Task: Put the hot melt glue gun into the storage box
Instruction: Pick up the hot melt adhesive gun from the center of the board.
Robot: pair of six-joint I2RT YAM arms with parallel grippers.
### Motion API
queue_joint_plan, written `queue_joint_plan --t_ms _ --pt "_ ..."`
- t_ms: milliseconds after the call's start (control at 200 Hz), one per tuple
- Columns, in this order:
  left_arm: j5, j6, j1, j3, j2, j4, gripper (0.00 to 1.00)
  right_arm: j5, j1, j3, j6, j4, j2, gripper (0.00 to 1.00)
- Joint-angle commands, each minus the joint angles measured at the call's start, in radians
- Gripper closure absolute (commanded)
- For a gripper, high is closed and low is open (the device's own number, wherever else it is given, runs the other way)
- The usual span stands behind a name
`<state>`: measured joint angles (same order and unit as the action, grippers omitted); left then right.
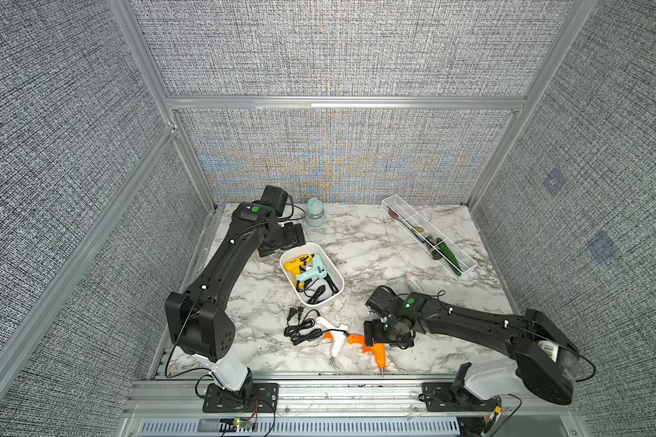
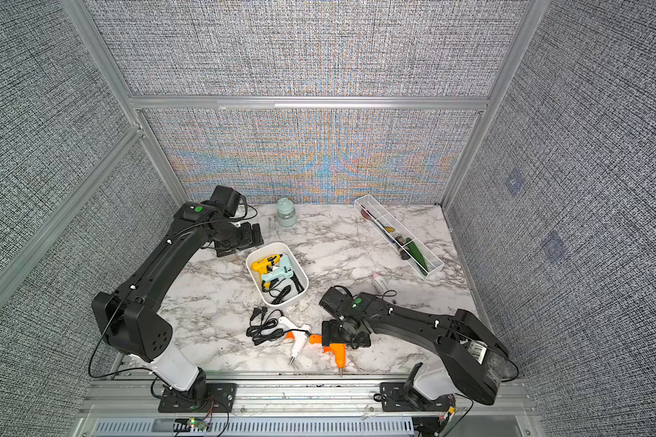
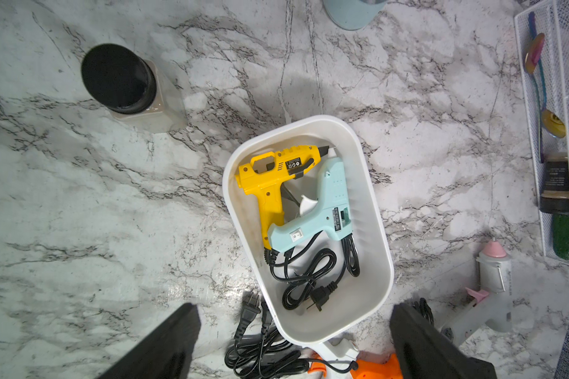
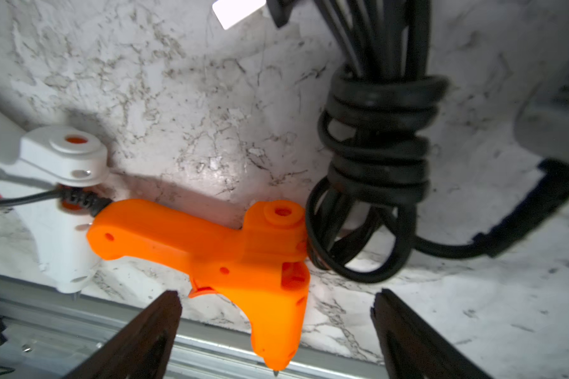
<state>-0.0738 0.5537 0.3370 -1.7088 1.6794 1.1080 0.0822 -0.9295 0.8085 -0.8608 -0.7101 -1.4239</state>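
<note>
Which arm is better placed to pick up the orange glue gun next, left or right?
Right. The right gripper, open, hovers over the orange glue gun, jaws either side of it. The left gripper, also open, is beyond the storage box, farther away.

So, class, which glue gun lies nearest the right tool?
The all-orange plastic glue gun, under the open right tool; the white plastic gun with orange trigger lies beside it, clear of the tool.
</note>
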Motion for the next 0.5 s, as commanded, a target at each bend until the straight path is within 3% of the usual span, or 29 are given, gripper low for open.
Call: queue_joint_plan --t_ms 0,225,320,496 --pt "0.01 -0.011 -0.003 -0.008 -0.001 0.009 0.05 -0.024 -0.032 0.0 0.054 -0.04 -0.029 0.05" --pt "0.012 -0.015 -0.003 -0.008 0.001 0.015 0.05 -0.034 -0.119 0.004 0.073 -0.038 -0.123 0.09" --pt "0.011 -0.017 -0.003 -0.009 0.003 0.016 0.05 -0.041 -0.128 0.0 0.075 -0.024 -0.145 0.15" --pt "0.015 -0.021 -0.003 -0.013 0.004 0.016 0.05 -0.092 -0.128 0.023 0.09 -0.025 -0.202 0.49"
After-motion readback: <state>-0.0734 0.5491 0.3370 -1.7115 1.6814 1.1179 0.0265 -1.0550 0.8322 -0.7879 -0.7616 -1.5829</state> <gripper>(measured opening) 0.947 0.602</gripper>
